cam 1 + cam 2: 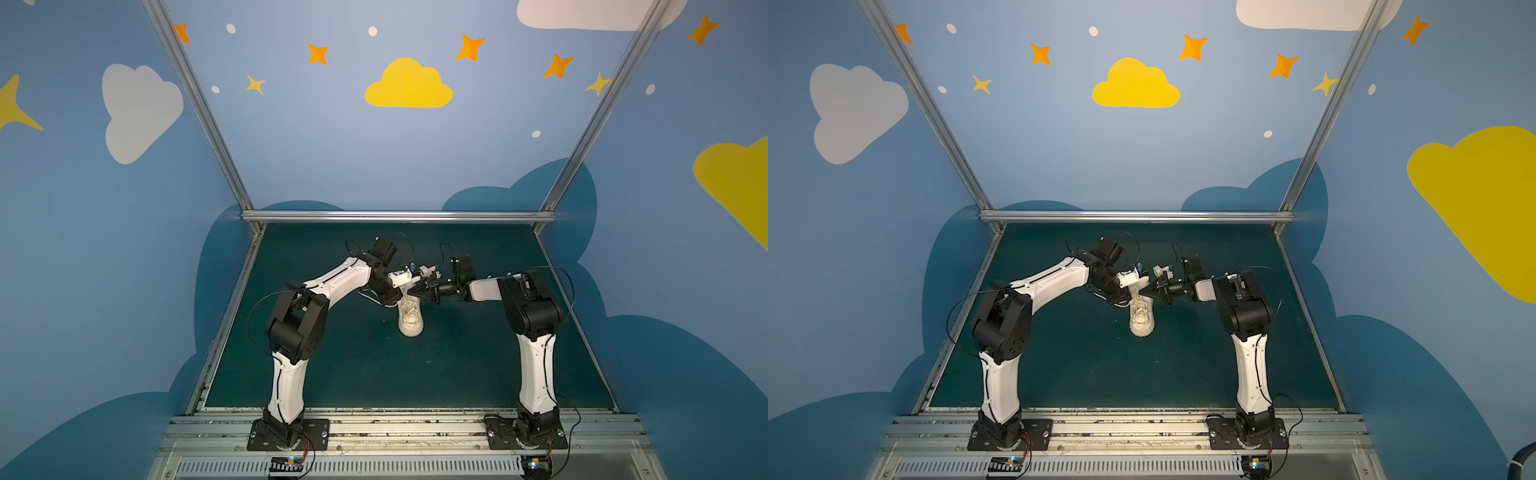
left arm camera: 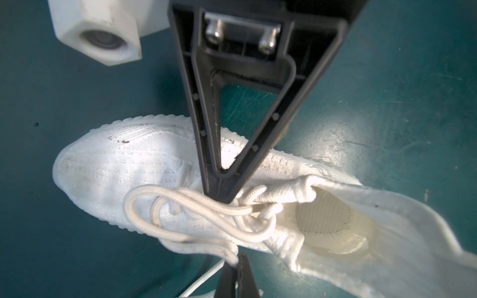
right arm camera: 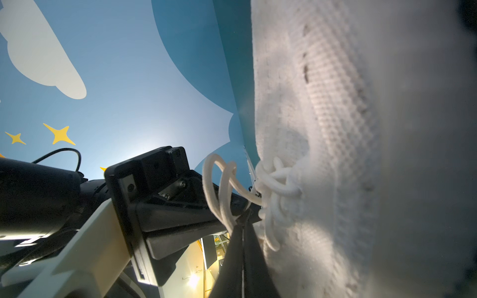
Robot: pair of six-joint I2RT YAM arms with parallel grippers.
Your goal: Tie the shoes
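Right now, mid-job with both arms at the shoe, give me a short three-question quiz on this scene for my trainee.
1. True or false: the sneaker lies on its side on the green mat.
2. The sneaker's toe points: A) toward the back wall, B) toward the arm bases, C) straight up.
3. Short answer: what do the left jaws and the right jaws each pinch?

Key: 1 false, it stands on its sole. 2 A. 3 the laces; both sets are shut on strands over the shoe's opening.
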